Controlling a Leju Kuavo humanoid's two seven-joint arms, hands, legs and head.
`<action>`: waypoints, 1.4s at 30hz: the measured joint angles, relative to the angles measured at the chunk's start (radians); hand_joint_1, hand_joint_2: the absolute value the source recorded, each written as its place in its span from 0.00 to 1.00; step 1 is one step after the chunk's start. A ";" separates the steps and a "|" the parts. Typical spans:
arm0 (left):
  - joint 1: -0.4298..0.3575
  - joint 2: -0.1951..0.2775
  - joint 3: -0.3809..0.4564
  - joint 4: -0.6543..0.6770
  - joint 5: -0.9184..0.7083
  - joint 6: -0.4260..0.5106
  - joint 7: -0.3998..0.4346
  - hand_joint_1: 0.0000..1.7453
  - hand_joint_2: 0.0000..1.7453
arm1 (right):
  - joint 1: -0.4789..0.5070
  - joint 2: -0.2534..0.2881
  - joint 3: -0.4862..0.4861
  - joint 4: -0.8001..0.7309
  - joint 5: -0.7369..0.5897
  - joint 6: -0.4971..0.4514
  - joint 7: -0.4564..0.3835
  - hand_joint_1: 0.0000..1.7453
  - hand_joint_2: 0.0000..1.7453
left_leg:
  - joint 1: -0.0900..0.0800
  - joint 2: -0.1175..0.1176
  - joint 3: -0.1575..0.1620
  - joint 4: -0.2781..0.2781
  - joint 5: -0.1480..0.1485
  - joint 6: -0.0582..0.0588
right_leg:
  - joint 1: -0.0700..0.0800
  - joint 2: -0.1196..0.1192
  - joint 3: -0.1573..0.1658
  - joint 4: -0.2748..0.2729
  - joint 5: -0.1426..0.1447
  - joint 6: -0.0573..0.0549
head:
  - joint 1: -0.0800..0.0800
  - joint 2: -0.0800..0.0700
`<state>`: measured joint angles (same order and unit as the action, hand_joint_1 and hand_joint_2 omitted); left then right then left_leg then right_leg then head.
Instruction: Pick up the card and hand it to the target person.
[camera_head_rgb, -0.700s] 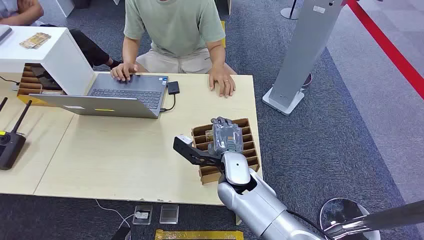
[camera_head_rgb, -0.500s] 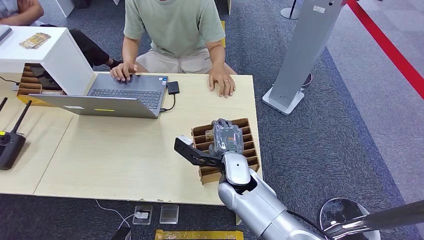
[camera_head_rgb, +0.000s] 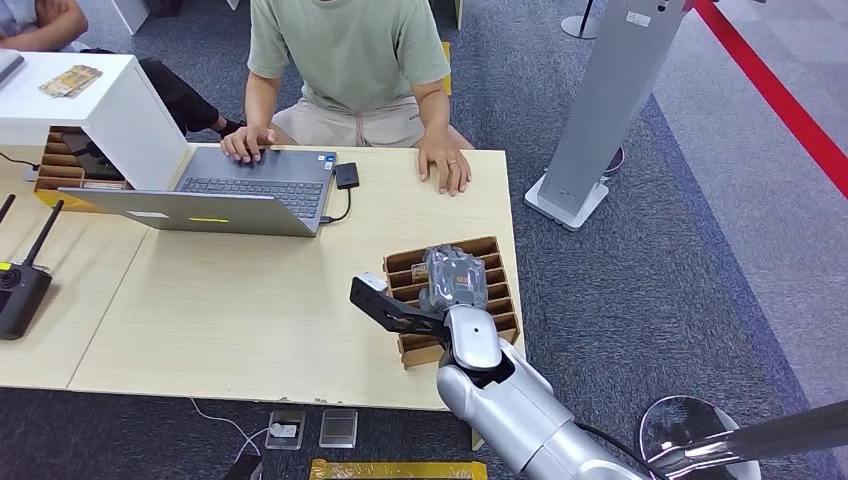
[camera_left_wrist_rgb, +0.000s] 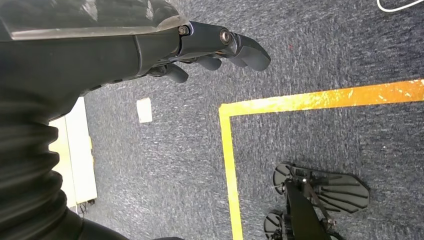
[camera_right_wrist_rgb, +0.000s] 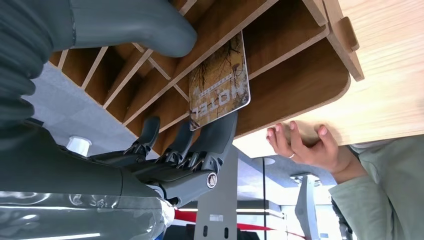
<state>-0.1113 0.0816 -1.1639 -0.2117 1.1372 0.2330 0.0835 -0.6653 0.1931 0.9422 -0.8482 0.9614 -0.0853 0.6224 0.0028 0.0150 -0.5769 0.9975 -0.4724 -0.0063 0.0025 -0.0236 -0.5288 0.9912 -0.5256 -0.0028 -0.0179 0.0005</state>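
A brown card (camera_right_wrist_rgb: 220, 82) printed "HOTEL" stands in a slot of the wooden card rack (camera_right_wrist_rgb: 300, 85). In the head view this rack (camera_head_rgb: 400, 265) sits at the table's right front corner. My right hand (camera_head_rgb: 452, 275) hovers over it and partly covers the card. In the right wrist view the thumb (camera_right_wrist_rgb: 150, 27) lies on one side of the card and the dark fingers (camera_right_wrist_rgb: 215, 135) on the other, one fingertip touching the card's edge, with no firm grip visible. The person (camera_head_rgb: 350, 50) sits across the table, one hand (camera_head_rgb: 445, 168) flat on it. My left hand (camera_left_wrist_rgb: 210, 50) hangs over the carpet, holding nothing.
An open laptop (camera_head_rgb: 250, 185) lies in front of the person, with a white box (camera_head_rgb: 90, 110) at the far left and a black remote with antennas (camera_head_rgb: 20, 290) at the left edge. A grey stand (camera_head_rgb: 600, 110) rises on the carpet to the right of the table.
My right hand has sunk slightly lower onto the card rack. Everything else holds still.
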 joint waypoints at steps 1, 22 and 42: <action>0.000 0.000 0.000 0.000 0.000 0.000 0.000 0.00 1.00 | 0.000 0.000 0.000 0.001 -0.001 0.000 0.000 0.46 1.00 | 0.000 0.000 0.000 0.000 0.000 0.000 | 0.000 0.000 0.000 0.000 0.000 0.000 | 0.000 0.000; 0.000 -0.001 0.000 0.000 -0.003 -0.001 0.000 0.00 1.00 | 0.000 0.000 0.000 0.009 -0.017 -0.002 -0.006 0.58 1.00 | 0.000 0.000 0.000 0.000 0.000 0.000 | 0.000 0.000 0.000 0.000 0.000 0.000 | 0.000 0.000; 0.000 -0.003 -0.001 0.000 -0.012 -0.002 0.000 0.00 1.00 | 0.000 0.000 0.000 0.011 -0.027 -0.009 -0.024 0.86 1.00 | 0.000 0.000 0.000 0.000 0.000 0.000 | 0.000 0.000 0.000 0.000 0.000 0.000 | 0.000 0.000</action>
<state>-0.1116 0.0789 -1.1647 -0.2117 1.1256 0.2305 0.0833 -0.6649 0.1926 0.9419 -0.8375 0.9342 -0.0944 0.5987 0.0028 0.0152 -0.5765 0.9975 -0.4724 -0.0064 0.0026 -0.0235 -0.5288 0.9912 -0.5256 -0.0028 -0.0179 0.0005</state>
